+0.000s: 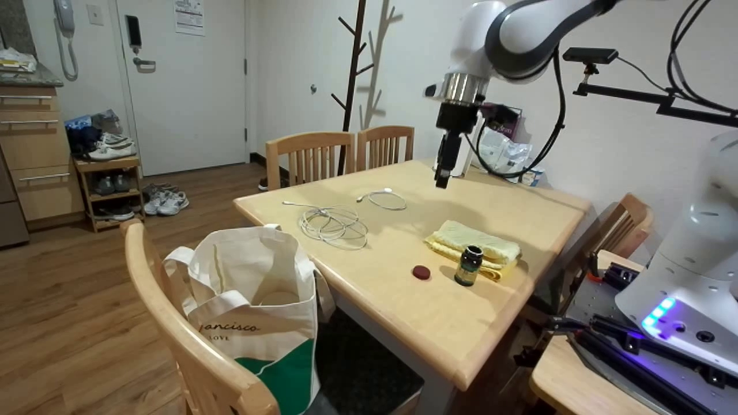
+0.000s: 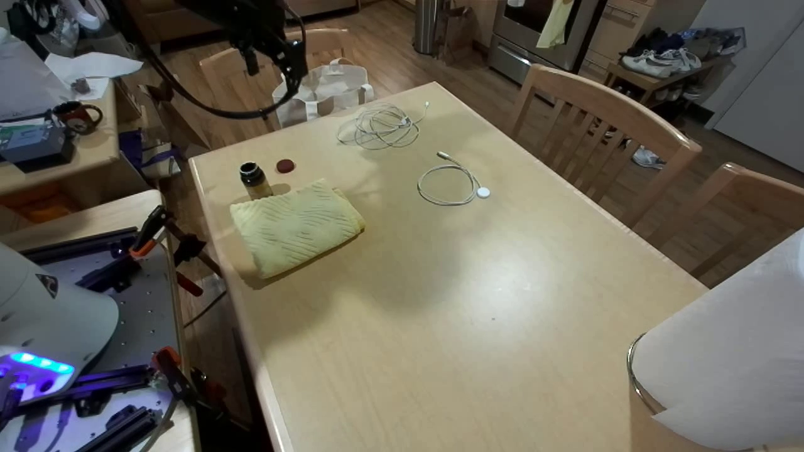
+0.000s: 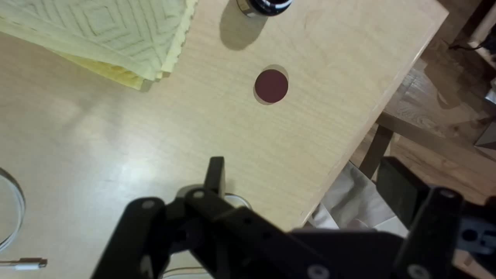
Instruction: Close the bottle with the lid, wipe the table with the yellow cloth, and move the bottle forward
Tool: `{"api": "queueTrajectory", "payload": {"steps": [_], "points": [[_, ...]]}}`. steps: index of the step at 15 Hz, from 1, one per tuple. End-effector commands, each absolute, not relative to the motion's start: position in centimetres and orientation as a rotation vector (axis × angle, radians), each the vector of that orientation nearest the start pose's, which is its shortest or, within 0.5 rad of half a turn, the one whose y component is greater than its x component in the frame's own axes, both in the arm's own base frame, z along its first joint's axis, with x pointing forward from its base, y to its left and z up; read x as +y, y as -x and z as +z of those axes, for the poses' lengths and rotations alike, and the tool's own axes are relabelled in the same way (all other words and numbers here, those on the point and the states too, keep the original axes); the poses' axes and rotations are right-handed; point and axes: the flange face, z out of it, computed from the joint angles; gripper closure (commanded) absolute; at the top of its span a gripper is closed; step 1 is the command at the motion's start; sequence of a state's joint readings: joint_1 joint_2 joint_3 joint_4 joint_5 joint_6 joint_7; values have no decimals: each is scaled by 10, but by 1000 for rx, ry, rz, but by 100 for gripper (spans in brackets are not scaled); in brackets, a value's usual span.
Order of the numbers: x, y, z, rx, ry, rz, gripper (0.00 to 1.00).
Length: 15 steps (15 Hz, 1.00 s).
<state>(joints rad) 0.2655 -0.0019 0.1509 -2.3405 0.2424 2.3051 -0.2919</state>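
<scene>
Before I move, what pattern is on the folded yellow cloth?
The folded yellow cloth shows nested diamonds, best in the wrist view.

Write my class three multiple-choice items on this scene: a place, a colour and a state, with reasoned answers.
1. Where is the lid relative to the bottle?
A) on top
B) on the table beside it
C) underneath

2. What colour is the folded cloth?
A) green
B) red
C) pale yellow

3. How does the pincer stand?
A) open, holding nothing
B) shut on the lid
C) shut on the cloth

1 B: both exterior views show them apart.
2 C: all views show this colour.
3 A: the wrist view shows its jaws apart, empty.
</scene>
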Motion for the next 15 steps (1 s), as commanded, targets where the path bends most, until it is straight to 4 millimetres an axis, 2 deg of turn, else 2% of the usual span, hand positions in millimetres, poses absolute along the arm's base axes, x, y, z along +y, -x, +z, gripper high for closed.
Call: {"api": "queueTrajectory", "payload": {"steps": [1, 3, 4, 6, 9, 15], "points": [[236, -457, 272, -849, 2927, 93, 0], [244, -456, 245, -937, 2953, 147, 0], [234, -452, 262, -903, 2932, 136, 0], [241, -451, 242, -934, 2936, 173, 0], [244, -455, 234, -940, 2942, 180, 0], [263, -444, 180, -1026, 2927, 166, 0]]}}
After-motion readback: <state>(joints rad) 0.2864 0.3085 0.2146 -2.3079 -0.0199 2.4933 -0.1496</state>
